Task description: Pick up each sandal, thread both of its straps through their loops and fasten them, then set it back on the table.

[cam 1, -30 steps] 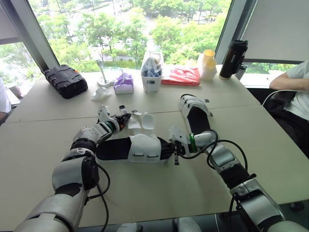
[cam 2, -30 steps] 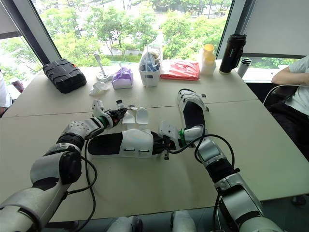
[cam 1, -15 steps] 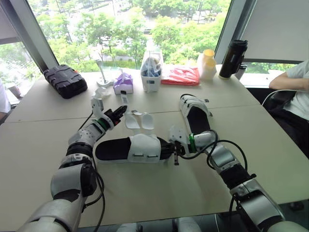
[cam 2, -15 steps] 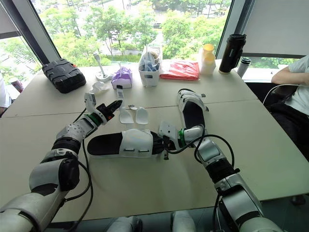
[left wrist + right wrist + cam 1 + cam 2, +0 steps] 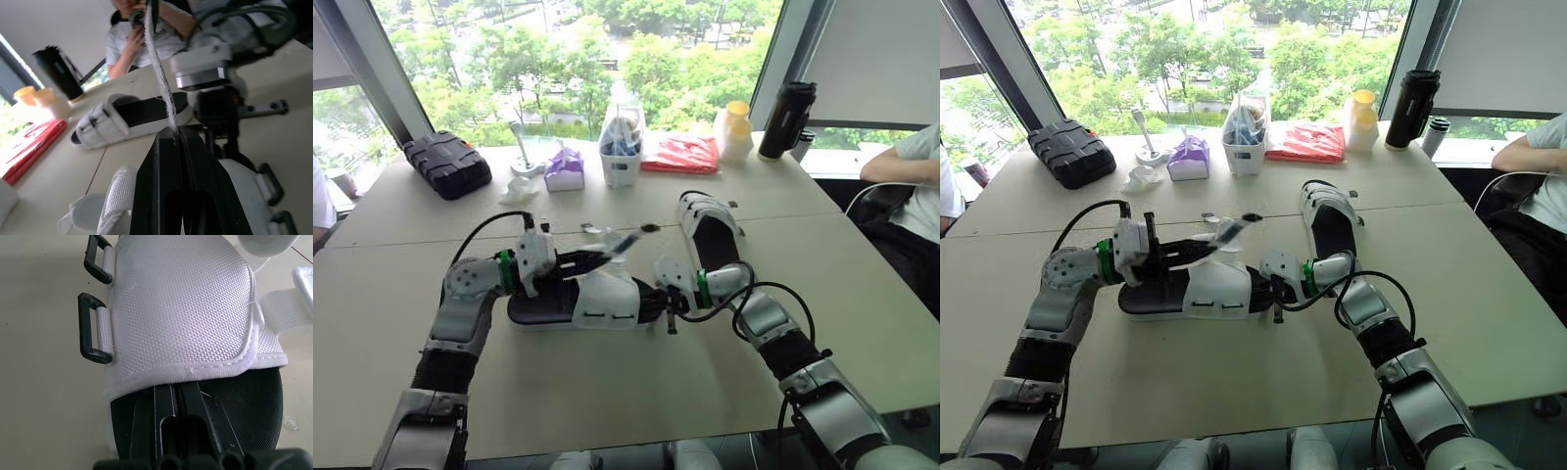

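L fingers (image 5: 157,193) pinch strap (image 5: 159,78); R fingers (image 5: 160,410) clamp sandal (image 5: 597,299) end. Pull strap taut, flat, w/ tip aimed thru loop (image 5: 95,335).

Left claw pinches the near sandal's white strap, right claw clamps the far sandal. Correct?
No. Right claw grips the near black-soled white fabric sandal, not the far sandal: see left eye view. Left claw does pinch its white strap.

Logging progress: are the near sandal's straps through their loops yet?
No: both black loops stand empty; the left gripper holds one strap lifted.
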You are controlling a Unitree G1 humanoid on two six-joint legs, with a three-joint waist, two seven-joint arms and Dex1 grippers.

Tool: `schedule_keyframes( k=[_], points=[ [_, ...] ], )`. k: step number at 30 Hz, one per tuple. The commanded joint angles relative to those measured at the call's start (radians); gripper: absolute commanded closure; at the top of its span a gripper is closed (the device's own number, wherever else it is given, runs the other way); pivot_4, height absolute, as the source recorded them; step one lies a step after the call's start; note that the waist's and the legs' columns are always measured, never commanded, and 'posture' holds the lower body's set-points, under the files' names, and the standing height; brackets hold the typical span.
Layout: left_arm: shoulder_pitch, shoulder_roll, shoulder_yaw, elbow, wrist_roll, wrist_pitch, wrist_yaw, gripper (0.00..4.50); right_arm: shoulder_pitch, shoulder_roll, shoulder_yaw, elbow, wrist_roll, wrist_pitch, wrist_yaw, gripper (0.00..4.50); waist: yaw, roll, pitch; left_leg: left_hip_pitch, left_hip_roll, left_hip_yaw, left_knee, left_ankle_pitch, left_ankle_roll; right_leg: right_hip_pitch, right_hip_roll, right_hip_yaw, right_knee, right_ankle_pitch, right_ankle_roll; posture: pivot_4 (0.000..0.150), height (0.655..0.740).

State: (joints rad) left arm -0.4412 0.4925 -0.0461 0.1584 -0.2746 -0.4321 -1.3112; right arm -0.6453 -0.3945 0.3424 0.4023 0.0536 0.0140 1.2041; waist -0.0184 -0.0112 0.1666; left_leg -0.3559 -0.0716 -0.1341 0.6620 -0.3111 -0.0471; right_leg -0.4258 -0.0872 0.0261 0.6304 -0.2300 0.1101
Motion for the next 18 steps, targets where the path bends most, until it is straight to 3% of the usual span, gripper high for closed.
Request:
schedule_keyframes(
  k=[1,8,9,11,18],
  points=[
    [0.031,0.049,-0.029,0.01,-0.001,-0.281,-0.104,4.48,0.004,0.002,0.034,0.044,-0.039,0.003,0.01,4.5,0.0,0.0,0.0,0.0,0.0,0.0,0.0,0.0,0.0,0.0,0.0,0.0,0.0,0.0,0.0,0.15,0.74],
    [0.07,0.141,-0.109,0.084,-0.038,-0.535,-0.2,4.48,-0.011,0.003,0.039,0.078,-0.049,-0.024,0.014,4.5,-0.002,0.0,0.0,0.0,0.0,0.0,0.0,-0.001,0.001,0.0,0.001,0.0,0.0,0.0,0.0,0.15,0.74],
    [0.079,0.16,-0.126,0.09,-0.04,-0.546,-0.214,4.08,-0.013,0.004,0.04,0.083,-0.05,-0.027,0.014,4.5,-0.003,0.001,0.0,0.0,0.0,0.0,0.0,-0.001,0.001,0.0,0.001,0.0,0.0,0.0,0.0,0.15,0.74],
    [0.083,0.178,-0.145,0.106,-0.039,-0.547,-0.212,3.71,-0.018,0.007,0.043,0.091,-0.049,-0.032,0.012,4.5,-0.002,0.001,0.0,0.0,0.001,0.0,0.0,-0.001,0.002,0.0,0.001,0.0,0.0,0.0,0.0,0.15,0.74],
    [0.111,0.22,-0.145,0.134,-0.025,-0.54,-0.148,0.29,-0.026,0.013,0.046,0.108,-0.055,-0.046,0.013,4.5,-0.003,0.001,0.0,0.001,0.001,0.0,0.0,-0.001,0.002,0.001,0.002,0.0,0.0,0.0,0.0,0.15,0.74]
  ],
)
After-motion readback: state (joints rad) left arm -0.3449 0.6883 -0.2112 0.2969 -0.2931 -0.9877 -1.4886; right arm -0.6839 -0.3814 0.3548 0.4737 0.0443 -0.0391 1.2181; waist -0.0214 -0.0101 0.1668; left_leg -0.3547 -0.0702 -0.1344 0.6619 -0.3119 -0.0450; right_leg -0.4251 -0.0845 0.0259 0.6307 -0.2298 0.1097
